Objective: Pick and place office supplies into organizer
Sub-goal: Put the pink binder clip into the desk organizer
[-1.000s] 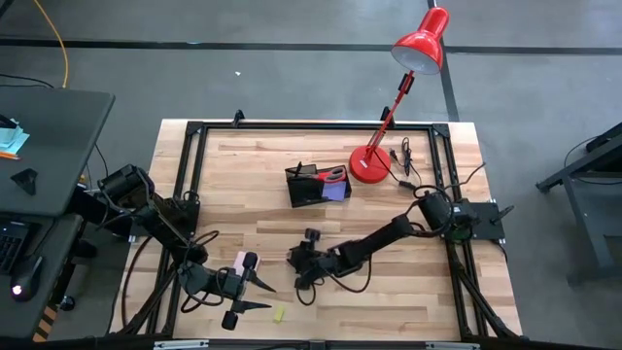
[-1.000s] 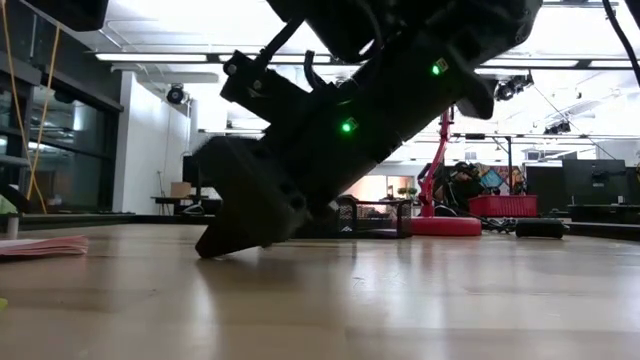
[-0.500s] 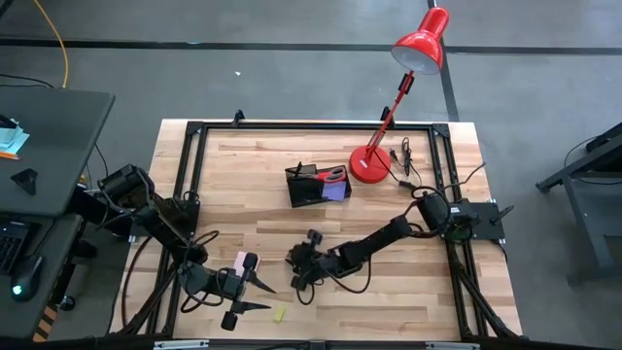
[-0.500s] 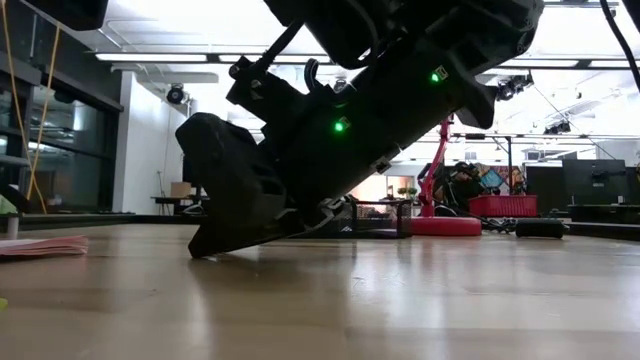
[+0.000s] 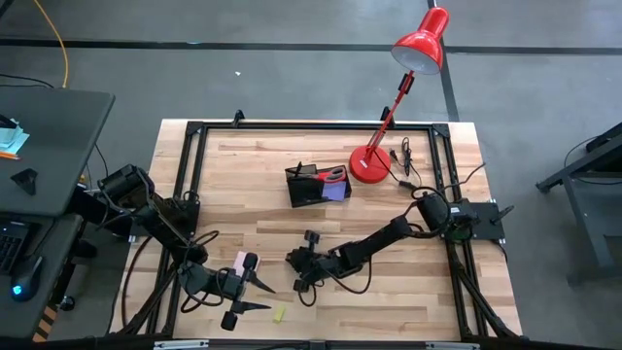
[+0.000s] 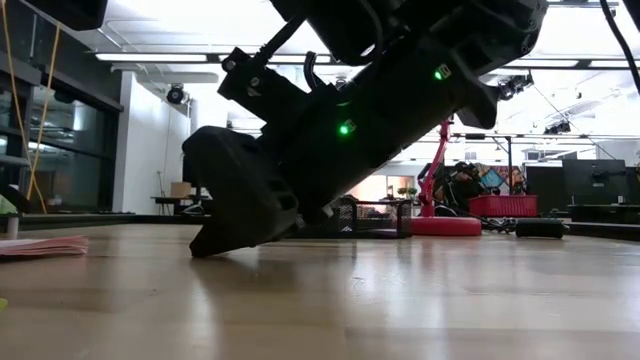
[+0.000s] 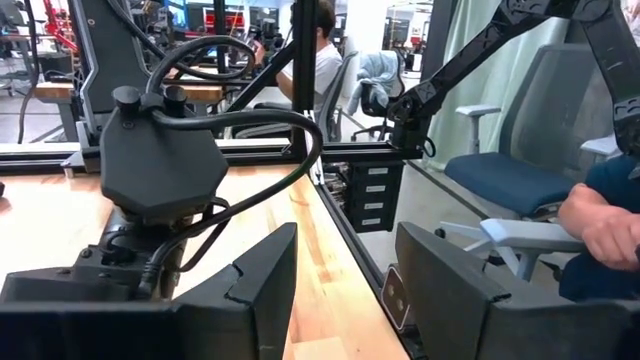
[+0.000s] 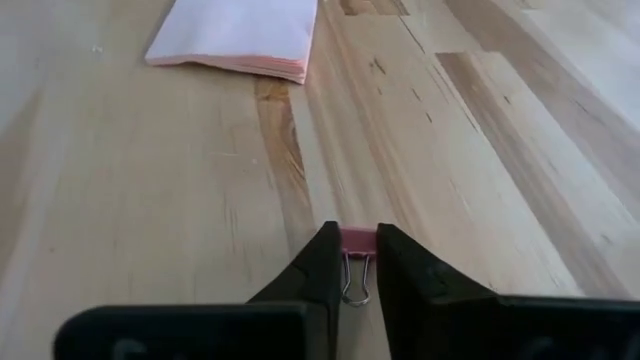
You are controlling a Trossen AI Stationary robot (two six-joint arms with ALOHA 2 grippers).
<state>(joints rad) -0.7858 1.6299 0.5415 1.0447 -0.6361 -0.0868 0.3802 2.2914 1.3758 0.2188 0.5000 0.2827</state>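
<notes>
My right gripper (image 5: pixel 293 262) is low over the middle of the table, shut on a small pink binder clip (image 8: pixel 357 240). A pink sticky-note pad (image 8: pixel 235 35) lies flat on the wood just beyond it, toward the table's left. A tiny yellow piece (image 5: pixel 279 314) lies near the front edge. The black organizer (image 5: pixel 313 187) stands farther back, with red-handled scissors (image 5: pixel 330 175) and a purple pad (image 5: pixel 337 191) in it. My left gripper (image 5: pixel 260 295) waits open and level at the near left, with nothing between its fingers (image 7: pixel 262 280). My right gripper pinches the clip's pink body (image 8: pixel 357 236) between its two fingertips (image 8: pixel 322 262). The fingers slant down from the table's right side. The clip's wire handles (image 8: pixel 356 285) point back between the fingers. The clip is down at the tabletop; whether it rests there I cannot tell.
A red desk lamp (image 5: pixel 370 163) stands on its round base just right of the organizer, with its cable (image 5: pixel 403 160) beside it. A black metal frame (image 5: pixel 190 175) runs around the tabletop. Bare wood lies between my right gripper and the organizer. A person's hand (image 7: pixel 610 220) shows beyond the table's edge.
In the low view my right gripper's fingers have drawn together at the tabletop, without the hand shifting over the table. My left arm has kept still.
</notes>
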